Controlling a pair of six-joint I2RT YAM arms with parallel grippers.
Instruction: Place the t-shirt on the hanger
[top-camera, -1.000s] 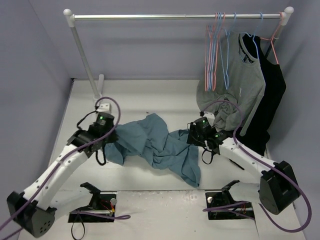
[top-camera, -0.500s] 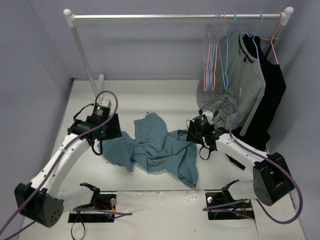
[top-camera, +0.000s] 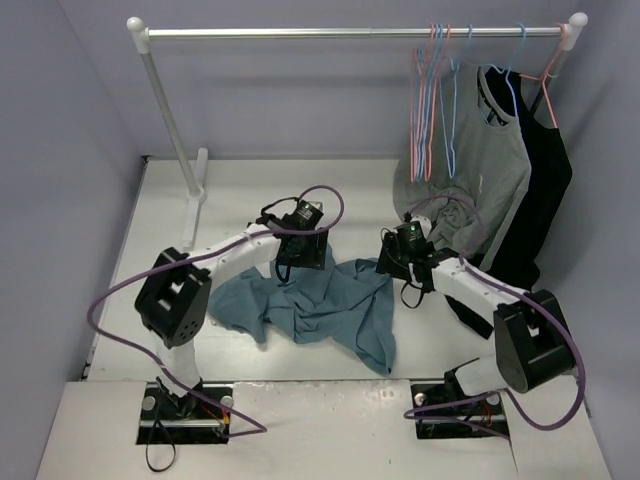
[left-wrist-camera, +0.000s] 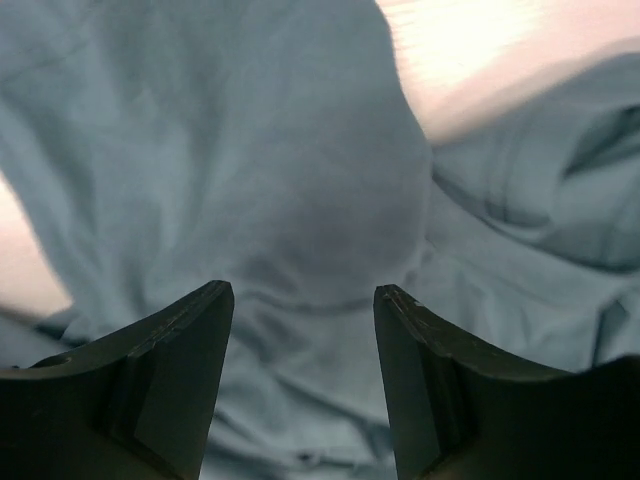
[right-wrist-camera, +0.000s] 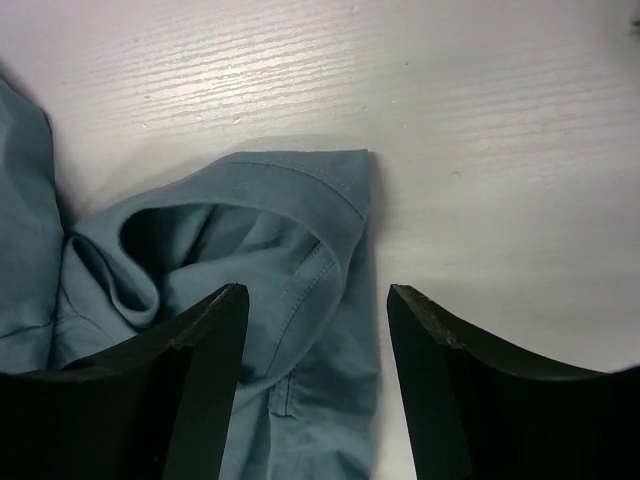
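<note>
While I look down the left wrist camera, the left hand (left-wrist-camera: 305, 295) stands wide, both dark fingers (left-wrist-camera: 170, 350) apart with nothing pinched between them, and the t-shirt (left-wrist-camera: 300, 180) fills nearly all of the view below as soft teal folds. From overhead that left hand (top-camera: 300, 248) sits over the 11 o'clock edge of the t-shirt (top-camera: 330, 300), its arm bent in from the near left.

My right hand (right-wrist-camera: 318, 292) is also wide and holds nothing. Its fingers (right-wrist-camera: 190, 380) stand on either side of a hemmed, folded edge of the t-shirt (right-wrist-camera: 260, 250), which lies flat on the pale bench (right-wrist-camera: 500, 120). I cannot tell whether the fingertips touch the cloth. In the top view the right hand (top-camera: 397, 262) is at the garment's 2 o'clock corner.

The t-shirt is crumpled in a heap mid-bench (top-camera: 250, 190), between the two hands, one tail trailing toward 5 o'clock.

Further out, at 1 o'clock, the hanger (top-camera: 432, 90) hangs on the rail (top-camera: 300, 33) in a tight bunch with light-blue hangers (top-camera: 455, 100); the wires overlap, so I may be misjudging where one ends. Just beside them at 2 o'clock hang a grey shirt (top-camera: 480, 170) and a black garment (top-camera: 548, 170).
</note>
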